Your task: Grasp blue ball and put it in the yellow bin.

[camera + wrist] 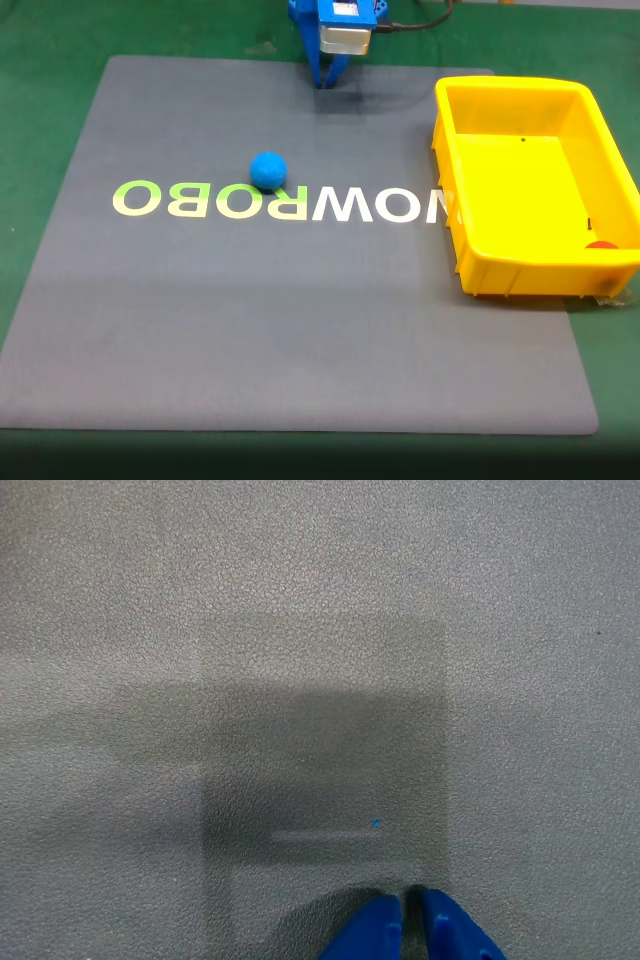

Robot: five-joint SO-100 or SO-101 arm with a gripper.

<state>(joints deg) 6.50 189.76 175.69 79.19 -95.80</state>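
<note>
Grey matting (300, 330) with pale lettering covers the table in the fixed view, and going from its left you first meet the blue ball (268, 170), resting just above the letters, left of centre and free of any contact. Further along, at the mat's far edge, your gripper (327, 82) points down at bare mat; in the wrist view its fingertips (380, 932) are nearly closed with only a thin slit between, holding nothing. On the right sits the yellow bin (470, 255), well apart from the ball, with a small red-orange ball (601, 243) in its near corner. Watch your approach: with the jaws pinched like this, descending on the sphere would likely knock it rolling across the smooth mat. Open wide first. A shallow grip could also let it slip out over the bin's tall rim.
</note>
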